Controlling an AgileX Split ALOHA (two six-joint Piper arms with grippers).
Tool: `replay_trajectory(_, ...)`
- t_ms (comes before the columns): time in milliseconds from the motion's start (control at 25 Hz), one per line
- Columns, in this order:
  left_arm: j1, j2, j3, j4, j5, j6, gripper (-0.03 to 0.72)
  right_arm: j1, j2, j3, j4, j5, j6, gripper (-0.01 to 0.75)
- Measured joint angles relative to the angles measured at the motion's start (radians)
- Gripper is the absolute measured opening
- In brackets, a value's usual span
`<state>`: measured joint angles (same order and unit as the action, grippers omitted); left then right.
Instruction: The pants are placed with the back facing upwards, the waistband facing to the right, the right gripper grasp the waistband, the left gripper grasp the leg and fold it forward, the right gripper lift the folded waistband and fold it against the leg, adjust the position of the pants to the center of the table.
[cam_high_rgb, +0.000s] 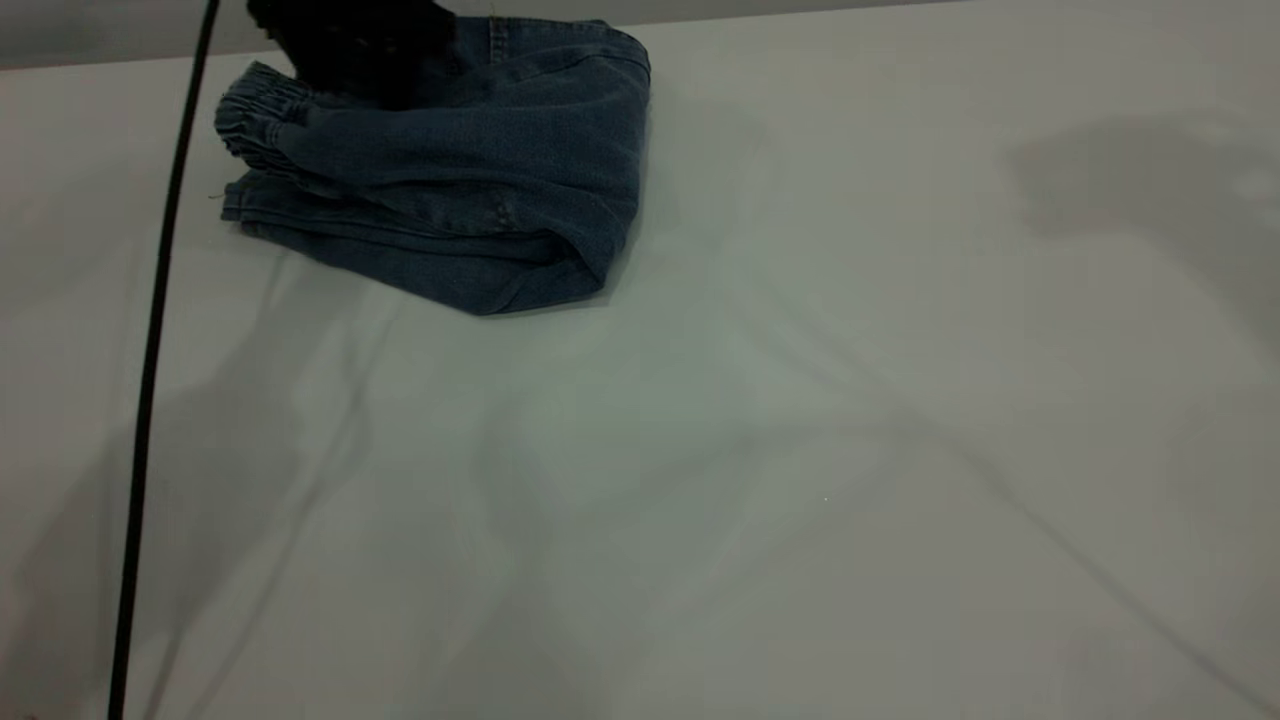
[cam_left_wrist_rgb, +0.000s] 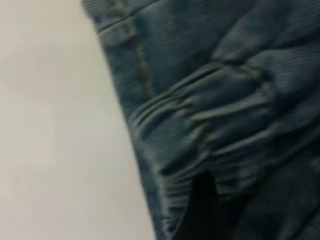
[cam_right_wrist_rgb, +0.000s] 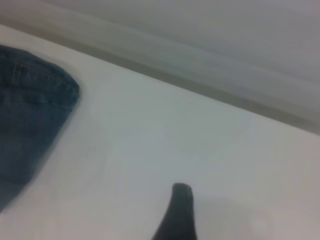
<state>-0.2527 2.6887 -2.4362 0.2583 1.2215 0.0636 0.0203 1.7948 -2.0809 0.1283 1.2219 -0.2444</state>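
White counter (cam_high_rgb: 760, 450); folded pants (cam_high_rgb: 460, 180) sit far-left, off centre, so need shifting. Left claw (cam_high_rgb: 350, 45) presses on them by the waistband (cam_high_rgb: 250, 120), grip unclear. Right claw (cam_right_wrist_rgb: 177, 215) apart, state unclear.

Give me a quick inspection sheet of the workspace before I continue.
Surface: table pale, with faint shadows.
Job's things: pants folded into a bundle at the far left, waistband facing left.
Clutter: nothing seen.
End effectors: left end effector on the bundle's far edge, finger state unclear; right end effector shows one fingertip over bare table, away from the pants.
Cables: black cable along the left side.
Surroundings: grey strip beyond the table's far edge.
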Motion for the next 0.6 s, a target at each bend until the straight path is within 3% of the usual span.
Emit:
replay_trajectory(360, -0.001, -0.060, 0.001, -0.258, 0.000, 0.034, 0.525, 0.000, 0.000, 0.000, -0.001, 0.000, 0.000, 0.587)
replay_trajectory(600, -0.003, -0.051, 0.001, -0.293, 0.000, 0.096, 0.525, 0.000, 0.000, 0.000, 0.000, -0.001, 0.000, 0.587)
